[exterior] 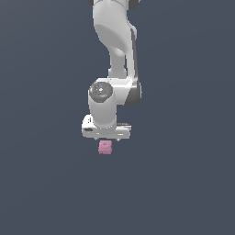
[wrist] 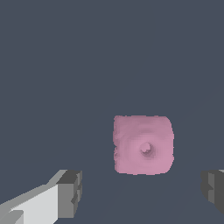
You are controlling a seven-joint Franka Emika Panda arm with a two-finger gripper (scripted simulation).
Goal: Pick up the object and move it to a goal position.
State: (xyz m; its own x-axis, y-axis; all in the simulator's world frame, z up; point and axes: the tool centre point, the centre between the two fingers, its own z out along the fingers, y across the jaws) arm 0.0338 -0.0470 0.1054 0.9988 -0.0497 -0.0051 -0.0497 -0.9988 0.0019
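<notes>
Arm (exterior: 114, 55) upright, gripper (wrist: 142, 192) downward, fingers (wrist: 70, 192) apart

Only a plain dark slate-blue ground surface (exterior: 41, 183) fills both views, uniform, no markings or texture; no other non-task items are visible on it.

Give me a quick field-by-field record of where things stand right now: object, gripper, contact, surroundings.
object: small pink lumpy item, squarish, with a dimple in its middle
object position: on the plain dark surface, just below the gripper in the exterior view
gripper: open, fingers spread wider than the object
finger pads: one dark pad each side of the object, apart from it
contact: none visible
grasp: not yet made
goal marker: none visible in either view
</notes>
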